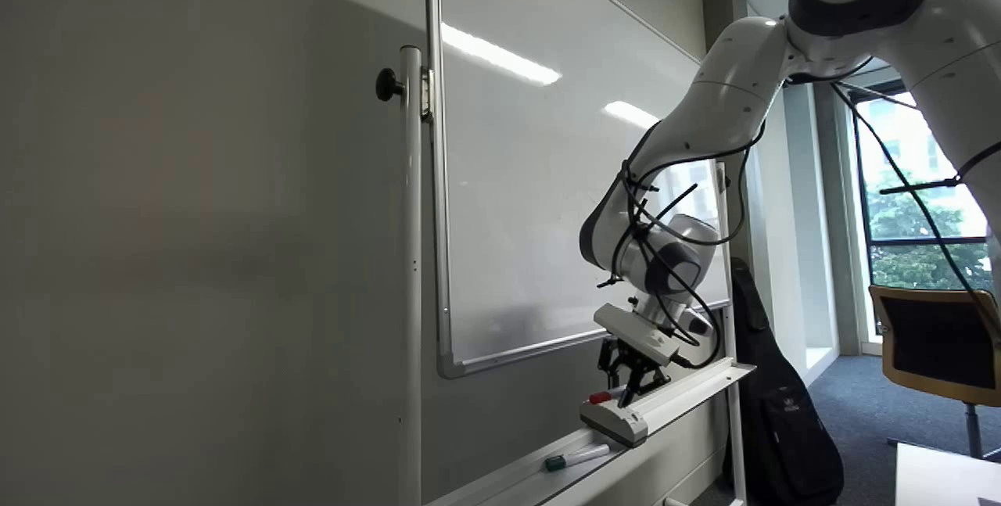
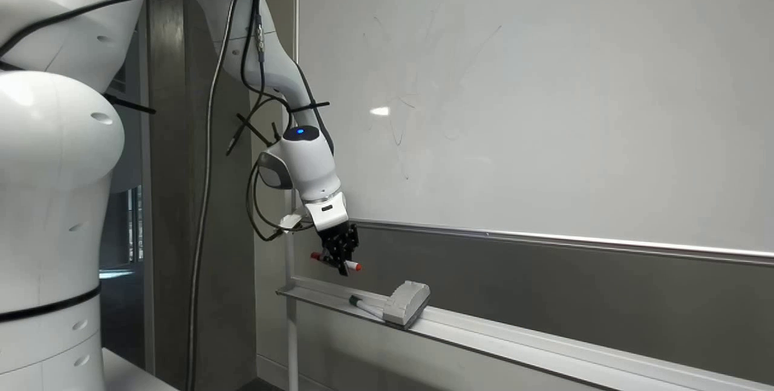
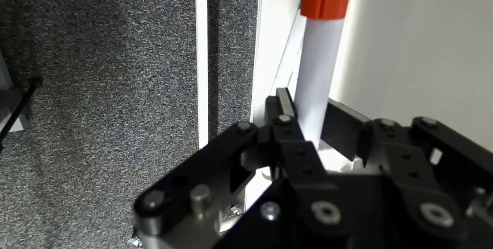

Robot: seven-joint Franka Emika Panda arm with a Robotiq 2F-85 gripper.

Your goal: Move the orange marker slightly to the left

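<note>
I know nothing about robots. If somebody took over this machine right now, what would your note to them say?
Gripper: shut on the orange marker, holding it by its white barrel.
Where things are: the orange marker is held above the whiteboard ledge, not touching it. On the ledge lie a whiteboard eraser and, beside it, a green-capped marker.
Done: the orange marker is gripped and off the ledge.
Left: most likely finish the slight move left, set it down and open the gripper. How much of that shift is done, I can't tell.
</note>
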